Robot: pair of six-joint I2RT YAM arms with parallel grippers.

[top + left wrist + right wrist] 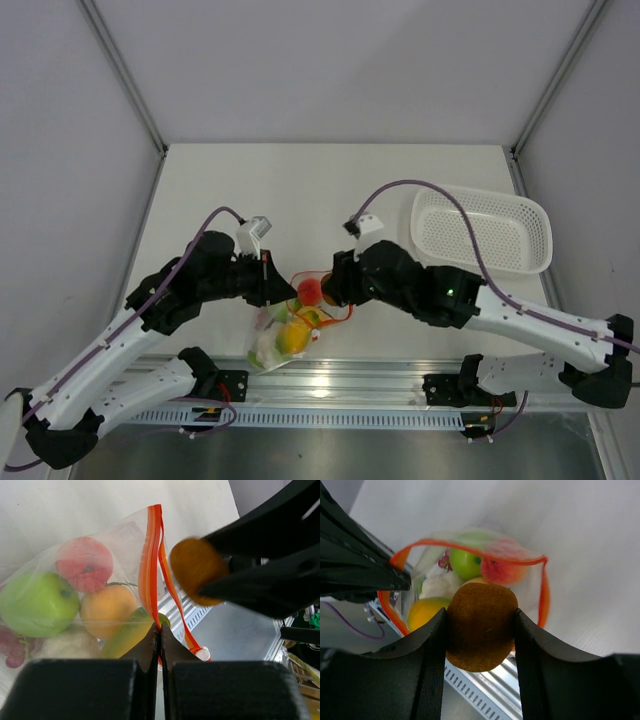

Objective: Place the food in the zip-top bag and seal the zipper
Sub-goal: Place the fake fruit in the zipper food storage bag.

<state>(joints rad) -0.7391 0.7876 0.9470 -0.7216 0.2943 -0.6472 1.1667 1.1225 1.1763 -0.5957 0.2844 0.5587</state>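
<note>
The zip-top bag point(272, 345) hangs in the air over the table's near edge, mouth up and open. My left gripper point(160, 627) is shut on one side of the red-orange zipper point(150, 565), holding the bag up. Inside the bag lie a green piece point(37, 602), a red one point(84, 564), an orange one point(107, 610) and a whitish one point(440, 586). My right gripper point(480, 614) is shut on a brown piece of food point(480, 630), held just above the bag's open mouth point(470, 547).
A white perforated basket point(485, 230) stands at the right of the table, behind my right arm. The metal rail point(330, 385) runs along the near edge below the bag. Enclosure walls rise on both sides and at the back.
</note>
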